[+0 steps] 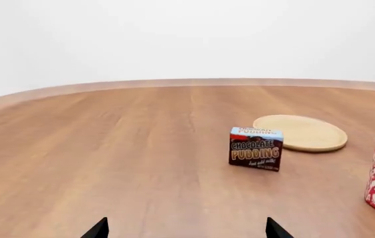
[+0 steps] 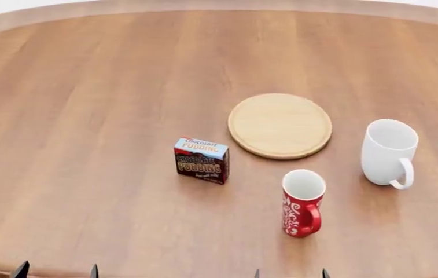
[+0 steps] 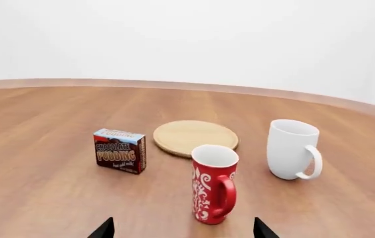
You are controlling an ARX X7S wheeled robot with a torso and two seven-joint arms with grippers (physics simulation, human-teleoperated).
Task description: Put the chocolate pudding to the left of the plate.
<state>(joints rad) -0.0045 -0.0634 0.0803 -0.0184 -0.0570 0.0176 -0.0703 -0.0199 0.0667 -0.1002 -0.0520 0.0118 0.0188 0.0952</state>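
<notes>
Fingertips of the left gripper are seen at the near table edge, spread apart and clamped on nothing; the right gripper beside it is likewise parted and bare. Both are held low, well short of every object. Ahead of the left gripper and slightly toward its right side, the chocolate pudding is found standing upright on the table, lettered face toward the robot. Beyond it and further right lies the plate, near the box but not touching. Directly ahead of the right gripper stands a red patterned mug, with a white mug farther off to that gripper's right. The box is judged light and stiff, likely thin card, easily tipped or dented; its printed faces may be somewhat slick. Hold is best taken across the two narrow ends, low enough that toppling is avoided, with modest squeeze. Counted: one pudding box, one plate, two mugs, two grippers.
</notes>
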